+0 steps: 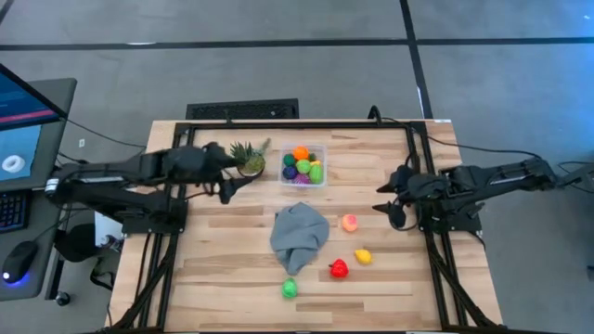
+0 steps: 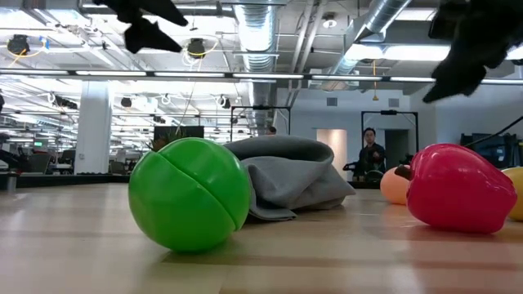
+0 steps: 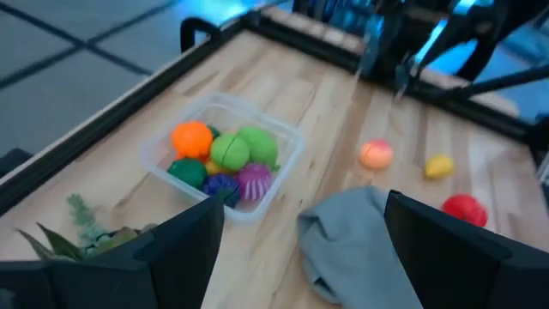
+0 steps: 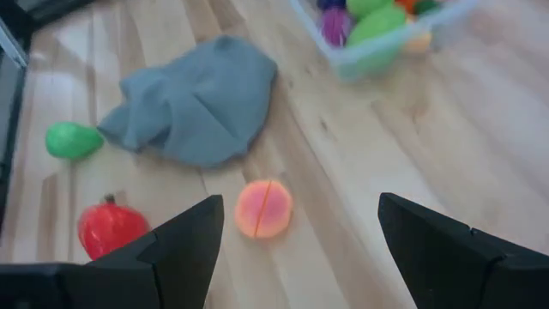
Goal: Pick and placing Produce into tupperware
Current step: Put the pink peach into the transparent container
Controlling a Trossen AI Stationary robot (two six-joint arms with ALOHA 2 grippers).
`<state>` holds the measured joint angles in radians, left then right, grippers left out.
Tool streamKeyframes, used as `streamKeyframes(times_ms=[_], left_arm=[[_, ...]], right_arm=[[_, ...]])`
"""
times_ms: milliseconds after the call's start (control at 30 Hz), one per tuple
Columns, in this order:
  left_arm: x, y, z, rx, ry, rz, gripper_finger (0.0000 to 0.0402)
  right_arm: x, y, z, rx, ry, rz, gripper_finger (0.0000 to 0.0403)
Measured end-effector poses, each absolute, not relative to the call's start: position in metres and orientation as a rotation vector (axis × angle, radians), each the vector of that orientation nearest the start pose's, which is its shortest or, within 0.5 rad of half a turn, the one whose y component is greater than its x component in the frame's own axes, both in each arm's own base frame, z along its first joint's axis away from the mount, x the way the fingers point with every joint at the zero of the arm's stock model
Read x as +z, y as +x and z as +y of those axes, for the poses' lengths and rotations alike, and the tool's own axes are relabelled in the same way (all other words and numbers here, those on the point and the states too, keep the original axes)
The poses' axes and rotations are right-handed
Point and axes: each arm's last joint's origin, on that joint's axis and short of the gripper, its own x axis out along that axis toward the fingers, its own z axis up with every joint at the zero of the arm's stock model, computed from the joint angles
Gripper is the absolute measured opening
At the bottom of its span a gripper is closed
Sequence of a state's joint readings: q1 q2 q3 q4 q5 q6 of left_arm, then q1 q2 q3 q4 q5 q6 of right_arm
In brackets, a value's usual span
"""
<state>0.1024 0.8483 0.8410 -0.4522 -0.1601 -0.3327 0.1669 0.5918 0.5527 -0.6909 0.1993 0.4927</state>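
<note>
Peach-coloured fruit (image 4: 263, 208) lies on the table just ahead of the right hand (image 4: 296, 249), open and empty.

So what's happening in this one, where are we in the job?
Partway through sorting toy produce. The clear tupperware already holds several pieces. Four remain on the table: a peach-coloured piece, a yellow one, a red one and a green one, around a grey cloth. The right end effector is open and empty beside the peach piece. The left end effector, open and empty, is near the potted plant.
</note>
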Motion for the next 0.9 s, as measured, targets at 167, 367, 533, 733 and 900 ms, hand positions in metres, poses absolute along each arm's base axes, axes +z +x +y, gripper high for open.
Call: streamKeyframes(times_ms=[167, 367, 533, 733, 900], left_arm=[[0.306, 0.160, 0.005, 0.363, -0.340, 0.347, 0.0311], [0.295, 0.154, -0.007, 0.406, -0.343, 0.350, 0.0311], [0.288, 0.156, -0.012, 0.420, -0.341, 0.359, 0.0311], [0.284, 0.155, -0.016, 0.405, -0.370, 0.367, 0.0311], [0.284, 0.155, -0.019, 0.401, -0.371, 0.361, 0.0311]], right_arm=[[0.214, 0.124, 0.021, -0.199, 0.396, 0.733, 0.0334], [0.200, 0.132, 0.028, -0.217, 0.430, 0.794, 0.0339], [0.190, 0.147, 0.036, -0.212, 0.404, 0.840, 0.0345], [0.177, 0.165, 0.043, -0.203, 0.384, 0.870, 0.0348], [0.165, 0.178, 0.047, -0.218, 0.371, 0.892, 0.0348]])
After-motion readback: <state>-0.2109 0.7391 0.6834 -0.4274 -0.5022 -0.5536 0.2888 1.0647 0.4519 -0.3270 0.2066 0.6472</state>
